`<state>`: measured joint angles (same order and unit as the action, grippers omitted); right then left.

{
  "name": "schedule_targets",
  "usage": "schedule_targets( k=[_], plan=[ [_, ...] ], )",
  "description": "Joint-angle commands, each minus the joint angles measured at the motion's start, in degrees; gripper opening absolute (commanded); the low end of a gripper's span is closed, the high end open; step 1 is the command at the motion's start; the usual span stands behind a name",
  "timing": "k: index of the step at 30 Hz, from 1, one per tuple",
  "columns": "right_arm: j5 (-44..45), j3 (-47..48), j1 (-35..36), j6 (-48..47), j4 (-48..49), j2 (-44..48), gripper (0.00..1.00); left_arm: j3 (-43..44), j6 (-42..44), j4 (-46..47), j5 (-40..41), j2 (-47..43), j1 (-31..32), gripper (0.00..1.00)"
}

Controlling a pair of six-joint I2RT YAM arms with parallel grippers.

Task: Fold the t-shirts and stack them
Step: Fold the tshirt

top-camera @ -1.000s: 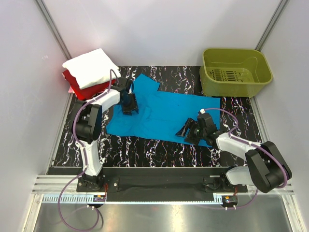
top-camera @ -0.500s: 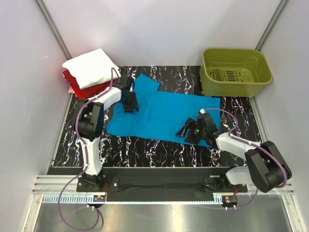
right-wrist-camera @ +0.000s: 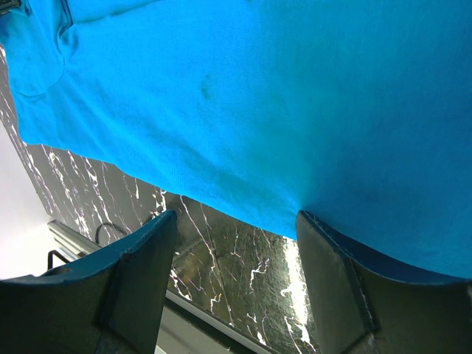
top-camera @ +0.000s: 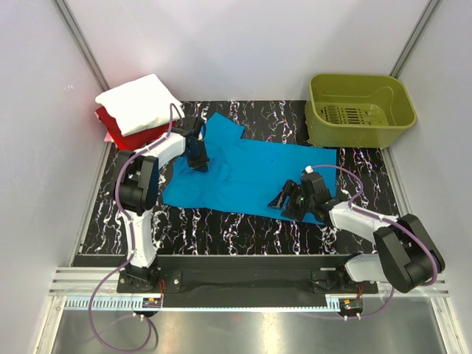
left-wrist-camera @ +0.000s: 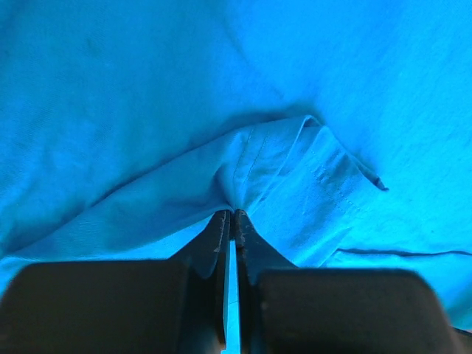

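Observation:
The turquoise-blue t-shirt [top-camera: 247,171] lies spread on the black marbled table. My left gripper [top-camera: 198,161] is shut on a pinched fold of the blue shirt [left-wrist-camera: 280,158] near its left part, jaws almost together with cloth between them [left-wrist-camera: 231,214]. My right gripper [top-camera: 284,203] is open, low at the shirt's near edge; one finger [right-wrist-camera: 335,273] touches the blue cloth [right-wrist-camera: 243,103], the other [right-wrist-camera: 136,273] stands over bare table. A folded white t-shirt [top-camera: 139,102] lies on a folded red t-shirt [top-camera: 125,136] at the back left.
An olive-green plastic basket [top-camera: 359,110] stands at the back right. The marbled table [top-camera: 221,221] shows bare in front of the shirt, with its near edge in the right wrist view [right-wrist-camera: 221,324]. White walls close the sides.
My left gripper has closed on the blue cloth. The right gripper has stayed where it was.

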<state>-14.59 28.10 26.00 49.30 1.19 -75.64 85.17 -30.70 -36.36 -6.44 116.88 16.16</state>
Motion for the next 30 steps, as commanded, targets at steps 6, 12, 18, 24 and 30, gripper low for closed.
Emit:
schedule_targets(
  k=[6,12,18,24,30],
  plan=[
    [-0.5,2.2,0.5,-0.6,0.7,-0.2,0.73,4.5,0.5,-0.7,-0.1,-0.2,-1.8,0.00],
    [-0.7,2.3,0.4,-0.7,0.7,-0.4,0.73,10.5,1.5,-4.3,-0.8,2.0,-5.4,0.05],
    [-0.6,2.4,0.4,-0.8,0.7,-0.4,0.73,18.9,2.4,-9.1,-1.9,5.7,-9.7,0.34],
    [-0.4,2.2,0.4,-0.8,0.6,0.2,0.73,12.8,3.8,-7.8,-0.7,-3.5,-11.3,0.63],
    [1.3,1.9,0.4,-0.6,-3.5,5.3,0.73,-4.8,4.1,-3.9,-0.9,-18.9,-12.6,0.75]
  ],
)
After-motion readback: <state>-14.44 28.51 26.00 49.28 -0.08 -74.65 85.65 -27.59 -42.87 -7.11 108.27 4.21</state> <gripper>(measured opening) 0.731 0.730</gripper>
